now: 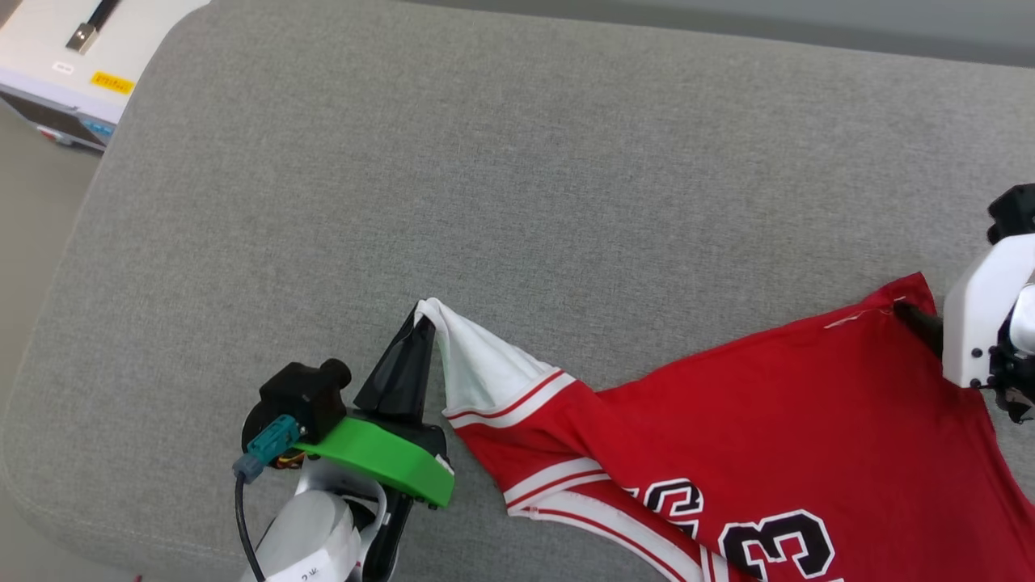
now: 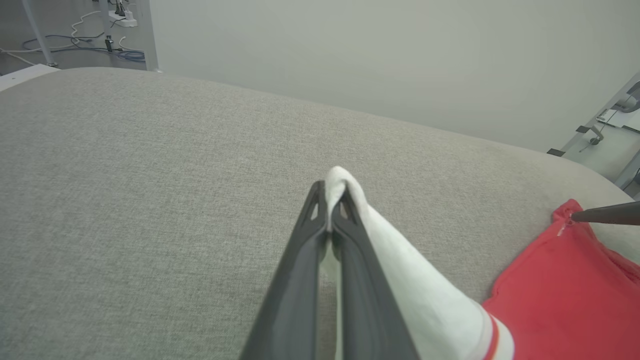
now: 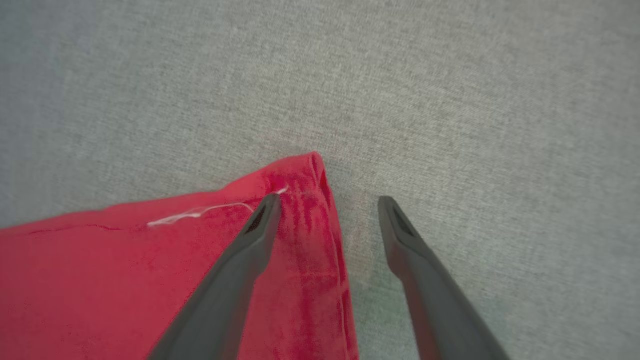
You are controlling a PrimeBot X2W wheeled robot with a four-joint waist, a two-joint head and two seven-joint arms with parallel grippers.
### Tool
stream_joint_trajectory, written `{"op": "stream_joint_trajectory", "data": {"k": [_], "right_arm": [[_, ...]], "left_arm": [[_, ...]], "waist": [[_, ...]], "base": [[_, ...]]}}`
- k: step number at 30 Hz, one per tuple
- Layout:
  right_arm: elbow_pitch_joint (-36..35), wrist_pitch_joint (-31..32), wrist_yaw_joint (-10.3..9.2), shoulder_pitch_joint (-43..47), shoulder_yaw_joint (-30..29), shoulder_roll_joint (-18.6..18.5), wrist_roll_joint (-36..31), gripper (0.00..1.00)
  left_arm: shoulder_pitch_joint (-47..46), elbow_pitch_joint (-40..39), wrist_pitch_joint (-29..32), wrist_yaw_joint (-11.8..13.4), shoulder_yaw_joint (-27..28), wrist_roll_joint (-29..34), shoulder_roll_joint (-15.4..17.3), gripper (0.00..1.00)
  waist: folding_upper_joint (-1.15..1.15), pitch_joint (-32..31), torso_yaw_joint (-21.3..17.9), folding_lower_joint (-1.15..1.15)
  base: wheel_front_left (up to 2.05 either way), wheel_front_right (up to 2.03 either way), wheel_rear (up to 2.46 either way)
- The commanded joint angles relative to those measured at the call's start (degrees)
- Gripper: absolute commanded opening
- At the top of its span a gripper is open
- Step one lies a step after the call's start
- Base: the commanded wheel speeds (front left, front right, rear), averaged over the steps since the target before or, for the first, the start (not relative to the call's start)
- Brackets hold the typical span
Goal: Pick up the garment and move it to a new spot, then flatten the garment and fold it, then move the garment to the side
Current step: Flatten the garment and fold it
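The red shirt (image 1: pixel 768 404) lies on the big grey cushion (image 1: pixel 485 162), down by the near right side, with its black numbers (image 1: pixel 776 546) facing up. The left claw (image 2: pixel 328 190) is squeezed tight on the tip of the white sleeve (image 1: pixel 477 364). Its two dark fingers are pressed together with a bit of white cloth poking out at the very end. The sleeve is pulled out into a point, away from the rest of the shirt. The red and white stripes (image 1: pixel 517 402) sit just behind that. The right claw (image 3: pixel 329 199) is spread wide at the far corner of the shirt. One finger (image 3: pixel 260 225) is over the red cloth, right by a loose white thread (image 3: pixel 200 212). The other finger is over the bare cushion just beside the edge. It holds nothing, and I cannot tell if the finger presses down on the cloth. A white box (image 1: pixel 73 56) sits past the cushion's far left corner.
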Motion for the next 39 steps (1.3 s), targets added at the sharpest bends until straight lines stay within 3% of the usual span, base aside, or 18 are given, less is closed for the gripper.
{"op": "stream_joint_trajectory", "data": {"k": [1,8,9,11,18,24,33,39], "right_arm": [[1.3,0.8,-0.03,-0.6,1.8,-0.5,0.5,1.00],[5.0,9.7,-0.03,3.1,10.6,-1.5,7.7,1.00],[5.0,10.6,-0.03,3.5,11.3,-1.8,8.2,0.53],[4.7,10.7,-0.03,3.7,11.9,-2.1,9.3,0.00],[4.1,7.7,-0.03,0.1,11.4,-2.7,10.3,0.00],[4.3,0.3,-0.03,-5.4,8.7,-1.9,7.9,0.00],[8.6,-10.2,-0.03,-15.7,5.7,1.2,2.3,0.00],[12.8,-17.3,-0.03,-26.2,3.6,2.8,-2.0,0.00]], "left_arm": [[-1.4,0.3,-0.5,-0.4,-0.2,0.0,-0.3,0.00],[-2.3,2.4,-1.5,-0.7,-0.5,-0.6,-0.9,0.00],[-2.3,2.6,-1.5,-0.7,-0.4,-0.6,-0.9,0.00],[-2.2,2.9,-1.7,-0.7,-0.2,-0.6,-0.9,0.00],[-2.9,4.5,-1.8,-0.8,0.2,-0.2,0.1,0.00],[-6.6,4.6,-1.0,-0.7,2.4,-0.9,2.7,0.00],[-23.2,8.3,4.2,-1.1,5.3,-3.2,9.3,0.00],[-39.3,16.0,6.8,-1.3,5.6,-6.2,11.6,0.00]], "waist": [[0.00,3.2,2.5,0.00],[0.00,4.0,3.4,0.00],[0.00,4.0,3.3,0.00],[0.00,3.8,3.0,0.00],[0.00,1.7,1.1,0.00],[0.00,-1.9,-1.8,0.00],[0.00,-4.3,-7.5,0.00],[0.00,-1.1,-9.5,0.00]], "base": [[0.00,0.00,0.00],[0.00,0.00,0.00],[0.00,0.00,0.00],[0.00,0.00,0.00],[0.00,0.00,0.00],[0.00,0.00,0.00],[0.00,0.00,0.00],[0.00,0.00,0.00]]}}
